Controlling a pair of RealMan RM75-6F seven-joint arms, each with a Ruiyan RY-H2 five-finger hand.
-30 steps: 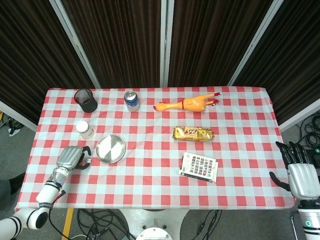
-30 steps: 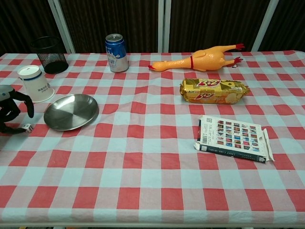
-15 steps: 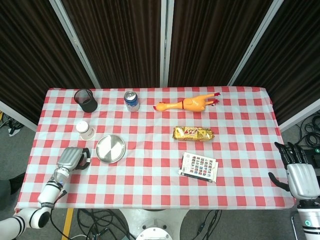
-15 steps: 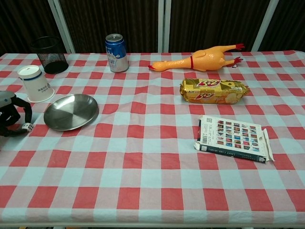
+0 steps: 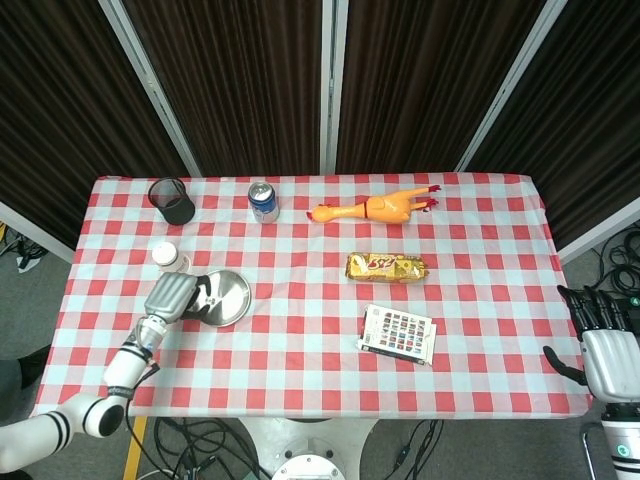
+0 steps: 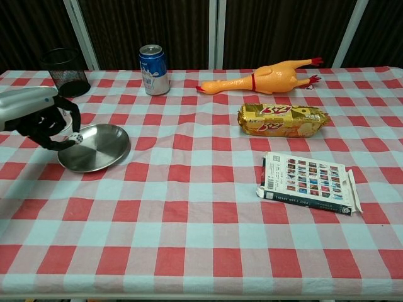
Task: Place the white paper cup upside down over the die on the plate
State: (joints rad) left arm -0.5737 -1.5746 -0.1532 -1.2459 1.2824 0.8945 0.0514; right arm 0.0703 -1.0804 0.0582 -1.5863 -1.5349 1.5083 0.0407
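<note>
My left hand [image 6: 39, 118] hovers over the left rim of the steel plate [image 6: 101, 151] and pinches a small white die [image 6: 75, 138] in its fingertips just above the plate. From the head view, the same hand [image 5: 174, 296] covers the plate's [image 5: 230, 300] left edge. The white paper cup [image 5: 167, 257] stands upside down on the cloth just behind the hand; the chest view hides most of it behind the hand. My right hand [image 5: 603, 345] hangs with fingers apart at the table's right front corner, holding nothing.
Along the back stand a black mesh pot [image 6: 65, 72], a blue can [image 6: 154, 61] and a rubber chicken [image 6: 264, 77]. A gold biscuit pack [image 6: 283, 119] and a booklet [image 6: 308, 182] lie right of centre on the checked cloth.
My left hand picked the die up off the cloth left of the plate and carried it up and right, over the plate's left rim. The right hand barely moved.
</note>
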